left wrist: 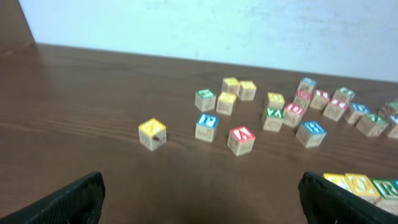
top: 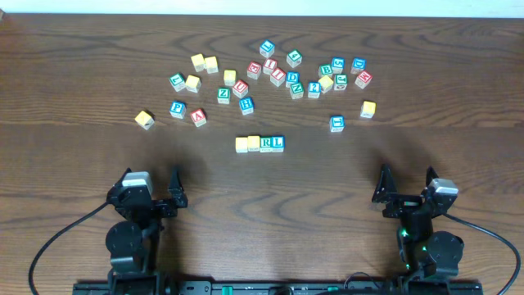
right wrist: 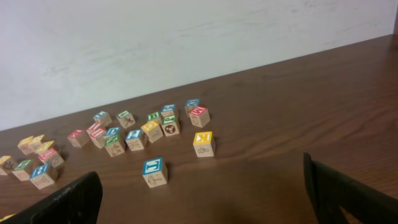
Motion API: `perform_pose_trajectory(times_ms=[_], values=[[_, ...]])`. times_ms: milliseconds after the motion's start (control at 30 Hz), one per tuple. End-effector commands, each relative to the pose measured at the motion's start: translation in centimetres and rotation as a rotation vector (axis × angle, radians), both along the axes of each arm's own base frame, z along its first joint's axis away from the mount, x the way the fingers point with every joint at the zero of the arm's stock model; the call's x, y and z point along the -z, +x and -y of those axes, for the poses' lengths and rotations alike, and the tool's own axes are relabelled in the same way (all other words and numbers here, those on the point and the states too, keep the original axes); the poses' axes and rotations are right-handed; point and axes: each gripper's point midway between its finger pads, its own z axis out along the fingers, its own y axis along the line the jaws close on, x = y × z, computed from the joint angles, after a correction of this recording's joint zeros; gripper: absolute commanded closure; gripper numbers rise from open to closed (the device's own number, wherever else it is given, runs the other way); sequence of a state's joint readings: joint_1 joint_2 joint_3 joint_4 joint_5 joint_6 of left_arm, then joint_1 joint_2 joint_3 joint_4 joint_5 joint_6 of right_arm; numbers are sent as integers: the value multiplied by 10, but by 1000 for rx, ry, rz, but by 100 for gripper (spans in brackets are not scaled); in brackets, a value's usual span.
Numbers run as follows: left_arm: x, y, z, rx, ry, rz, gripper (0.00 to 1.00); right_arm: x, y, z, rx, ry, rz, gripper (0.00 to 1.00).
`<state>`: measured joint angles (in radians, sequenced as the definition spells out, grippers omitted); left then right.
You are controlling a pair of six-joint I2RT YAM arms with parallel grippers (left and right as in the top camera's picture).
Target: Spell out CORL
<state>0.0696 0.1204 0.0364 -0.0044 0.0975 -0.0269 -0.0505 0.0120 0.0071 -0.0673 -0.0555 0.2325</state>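
A row of small letter blocks (top: 259, 143) lies at the table's middle: two yellow-topped blocks, then an R block (top: 266, 142) and an L block (top: 278, 142). Its left end shows at the right edge of the left wrist view (left wrist: 364, 185). My left gripper (top: 151, 187) is open and empty near the front left, well short of the row. My right gripper (top: 406, 184) is open and empty near the front right. Both show wide-apart fingers in their wrist views (left wrist: 199, 199) (right wrist: 205, 199).
Several loose letter blocks are scattered across the far half of the table (top: 278, 78). A yellow block (top: 145, 120) sits alone at the left, a blue-topped block (top: 336, 123) and a yellow one (top: 368, 108) at the right. The wooden table (top: 74, 65) fills the view.
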Motion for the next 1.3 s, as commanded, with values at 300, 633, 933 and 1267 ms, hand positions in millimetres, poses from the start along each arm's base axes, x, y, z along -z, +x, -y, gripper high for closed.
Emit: perform_pose_trajectory(times_ms=[300, 633, 933, 1267], values=[[7, -5, -8, -42, 23, 11, 2, 0, 0, 2, 9, -11, 1, 1], [4, -6, -8, -42, 23, 21, 2, 0, 0, 2, 9, -11, 1, 1], [5, -6, -8, -41, 23, 20, 2, 0, 0, 2, 9, -11, 1, 1], [5, -6, -8, -42, 23, 20, 2, 0, 0, 2, 9, -11, 1, 1]])
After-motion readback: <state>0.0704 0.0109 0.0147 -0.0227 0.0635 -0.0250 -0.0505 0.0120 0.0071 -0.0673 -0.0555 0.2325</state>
